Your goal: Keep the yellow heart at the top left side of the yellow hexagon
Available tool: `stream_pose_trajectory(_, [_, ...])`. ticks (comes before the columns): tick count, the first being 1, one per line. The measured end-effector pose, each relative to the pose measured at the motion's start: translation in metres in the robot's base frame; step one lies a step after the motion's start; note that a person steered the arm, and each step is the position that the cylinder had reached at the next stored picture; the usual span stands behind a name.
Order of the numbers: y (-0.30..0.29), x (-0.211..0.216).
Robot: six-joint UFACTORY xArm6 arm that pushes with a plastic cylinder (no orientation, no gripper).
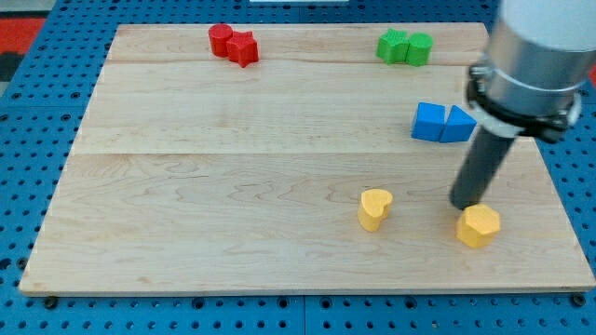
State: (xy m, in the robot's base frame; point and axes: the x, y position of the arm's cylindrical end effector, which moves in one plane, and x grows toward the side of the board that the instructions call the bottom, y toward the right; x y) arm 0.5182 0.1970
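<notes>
Yellow heart (375,208) sits left of yellow hexagon (479,226), my tip (465,205) seemingly touching the hexagon; no jaws.

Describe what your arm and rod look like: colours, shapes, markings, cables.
My arm shows as a fat, pale grey cylinder entering from the view's top right, ringed lower down by a black collar. Below it hangs a straight, dark grey, round rod, ending at my tip. I see no cables, labels or markings on the visible part.
</notes>
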Motion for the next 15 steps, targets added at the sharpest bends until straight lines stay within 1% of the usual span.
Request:
stream_pose_trajectory(1, [0.025,0.005])
stream_pose_trajectory(2, [0.025,0.015])
stream_pose_trajectory(3, [-0.003,0.027])
stream_pose_trajectory(4, [-0.034,0.026])
stream_pose_trajectory(5, [0.001,0.01])
stream_pose_trajectory(6, [-0.012,-0.07])
stream_pose_trajectory(7, [-0.091,-0.077])
stream_pose_trajectory(8, [-0.174,-0.033])
stream_pose_trajectory(9, [-0.155,-0.008])
stream_pose_trajectory(10, [-0.156,-0.008])
stream_pose_trajectory(11, [-0.198,0.013])
stream_pose_trajectory(12, [-0.154,0.016])
stream_pose_trajectory(13, [-0.069,0.011])
stream_pose_trajectory(14, [-0.056,0.004])
stream_pose_trajectory(15, [-0.069,-0.042])
